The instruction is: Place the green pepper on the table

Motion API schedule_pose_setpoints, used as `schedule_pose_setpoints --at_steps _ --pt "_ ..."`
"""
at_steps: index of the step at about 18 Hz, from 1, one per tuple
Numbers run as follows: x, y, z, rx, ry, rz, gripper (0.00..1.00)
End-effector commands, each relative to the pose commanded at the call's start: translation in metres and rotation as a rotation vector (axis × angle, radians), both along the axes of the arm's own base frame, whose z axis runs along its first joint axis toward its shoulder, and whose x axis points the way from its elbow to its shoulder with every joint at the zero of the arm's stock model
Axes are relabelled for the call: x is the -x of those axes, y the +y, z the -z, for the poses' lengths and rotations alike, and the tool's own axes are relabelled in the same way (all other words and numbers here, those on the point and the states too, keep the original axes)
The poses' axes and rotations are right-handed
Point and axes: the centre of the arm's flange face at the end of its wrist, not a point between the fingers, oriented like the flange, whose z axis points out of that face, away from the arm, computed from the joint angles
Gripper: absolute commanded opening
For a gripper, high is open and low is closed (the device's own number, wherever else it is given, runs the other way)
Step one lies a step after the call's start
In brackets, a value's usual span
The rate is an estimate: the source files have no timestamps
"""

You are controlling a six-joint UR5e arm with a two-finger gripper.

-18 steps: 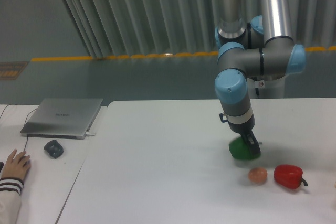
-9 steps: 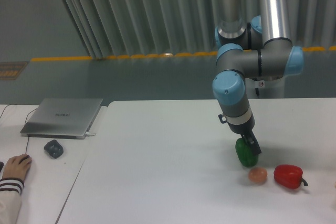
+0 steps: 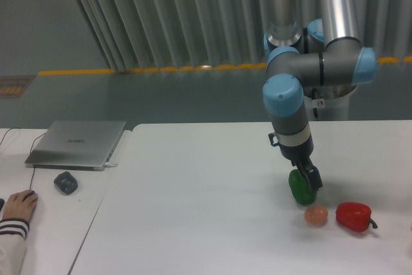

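Since a second ago the arm has straightened up over the right part of the white surface [image 3: 206, 210], and the green pepper [image 3: 300, 188] has turned from lying broad to standing narrow and upright. I see the claw [image 3: 308, 177] closed on the green pepper, one dark finger [image 3: 313, 177] running down its right side. The pepper's lower end sits at or just above the surface; I cannot tell whether it is touching. Just in front of it and slightly right lies a small tan ball [image 3: 315, 215], and beside that, further right, a red pepper [image 3: 353, 216] with a dark stem. On the adjoining desk [image 3: 51, 223] at left I have a closed grey laptop [image 3: 77, 143], a dark mouse [image 3: 65, 182] near it, and a person's hand [image 3: 19, 204] resting at the edge.
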Motion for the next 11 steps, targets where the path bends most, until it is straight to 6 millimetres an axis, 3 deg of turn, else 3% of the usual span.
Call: schedule_pose_setpoints --at_steps 3,6,11 --pt "0.035 -0.006 -0.02 -0.047 0.009 -0.045 1.0" --pt "0.066 -0.024 -0.025 -0.092 -0.036 -0.093 1.0" --pt "0.081 -0.036 -0.029 -0.099 -0.03 -0.051 1.0"
